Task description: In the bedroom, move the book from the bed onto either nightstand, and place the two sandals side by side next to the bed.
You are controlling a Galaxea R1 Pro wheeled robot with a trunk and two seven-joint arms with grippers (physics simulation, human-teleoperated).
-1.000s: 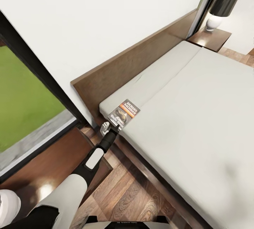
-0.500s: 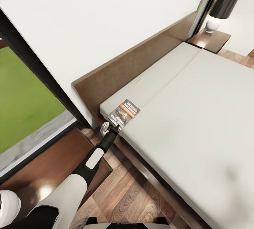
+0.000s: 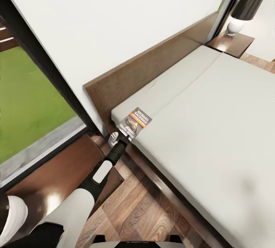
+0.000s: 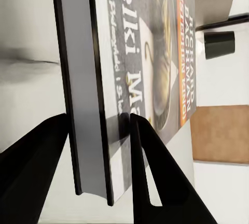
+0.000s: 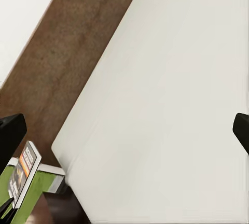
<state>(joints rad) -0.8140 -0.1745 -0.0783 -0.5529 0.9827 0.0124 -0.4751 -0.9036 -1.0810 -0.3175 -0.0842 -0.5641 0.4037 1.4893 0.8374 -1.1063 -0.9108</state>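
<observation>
The left pincer point(image 3: 123, 136) reaches from the near left toward the near left corner of the bed point(image 3: 214, 125), and its two dark fingers point(image 4: 150, 167) are closed on the book point(image 3: 134, 122), one on each face of it, as the left wrist view shows. The book point(image 4: 140, 68) sits at that corner of the off-white mattress, its dark cover with an orange band facing up; whether it rests on the mattress or is lifted just clear cannot be told.

The bed's dark brown headboard point(image 3: 152, 68) runs along a white wall point(image 3: 114, 18) from the near left to the far right. At the far right end stands a nightstand point(image 3: 233, 44) with a glossy top, carrying a lamp point(image 3: 244, 9) with a black shade and a white base. A second nightstand point(image 3: 57, 171) stands at the near left, just beside the bed frame, under the left arm. Left of it a tall black-framed window point(image 3: 38, 68) shows green grass outside. The wood plank floor point(image 3: 141, 209) lies along the bed's near side.

In the right wrist view, the tips of the right pincer point(image 5: 124, 130) show at opposite edges of the picture, set wide apart, over the mattress point(image 5: 171, 105).
</observation>
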